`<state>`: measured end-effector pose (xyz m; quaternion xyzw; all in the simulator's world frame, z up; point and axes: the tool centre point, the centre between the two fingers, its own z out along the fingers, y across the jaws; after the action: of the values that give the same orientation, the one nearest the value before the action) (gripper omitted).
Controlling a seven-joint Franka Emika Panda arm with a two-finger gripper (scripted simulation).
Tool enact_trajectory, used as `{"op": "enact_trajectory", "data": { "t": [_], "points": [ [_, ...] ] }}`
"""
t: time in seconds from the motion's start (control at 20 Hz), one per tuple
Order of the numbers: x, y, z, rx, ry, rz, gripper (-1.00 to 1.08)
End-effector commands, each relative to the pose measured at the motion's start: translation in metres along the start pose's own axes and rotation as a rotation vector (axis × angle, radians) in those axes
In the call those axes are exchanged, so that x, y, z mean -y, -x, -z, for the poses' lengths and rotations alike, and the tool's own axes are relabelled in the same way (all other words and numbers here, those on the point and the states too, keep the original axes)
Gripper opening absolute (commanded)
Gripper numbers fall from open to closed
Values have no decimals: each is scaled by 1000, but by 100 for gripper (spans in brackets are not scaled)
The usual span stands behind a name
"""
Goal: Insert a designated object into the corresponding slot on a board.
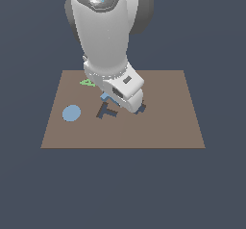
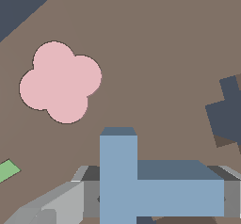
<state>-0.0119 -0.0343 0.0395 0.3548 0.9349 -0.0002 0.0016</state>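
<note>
Although the arm's white bulk fills the middle of the exterior view, you can see the gripper [image 1: 126, 104] low over the board [image 1: 163, 127], near its centre. Most of the light-blue T block [image 2: 141, 185] is hidden there; only slivers of blue peek out at the left of the hand. Your wrist view shows it far better: the T sits between the grey fingers [image 2: 63, 204], which press against its two ends, so the gripper is closed on the block. Whether the block is lifted off the board or touching it, you cannot tell from either view.

Just nearer and to the left of the hand lies the dark T-shaped slot [image 1: 106, 111], clear of the gripper in the exterior view; in the wrist view it is cut off at the frame edge. Further left you have the flat blue disc [image 1: 71, 113], lying clear of everything. Of the green letter A [image 1: 87, 82], at the far left, only part is visible past the arm. A pink lobed shape [image 2: 60, 82] shows in the wrist view alone.
</note>
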Motion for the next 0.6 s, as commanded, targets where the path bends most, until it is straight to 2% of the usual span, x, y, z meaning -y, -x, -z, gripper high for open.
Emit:
{"op": "enact_trajectory", "data": {
  "t": [0.0, 0.55],
  "points": [
    [-2, 9, 0, 0, 0, 74, -100],
    [-11, 35, 1, 0, 0, 300, -100]
  ]
}}
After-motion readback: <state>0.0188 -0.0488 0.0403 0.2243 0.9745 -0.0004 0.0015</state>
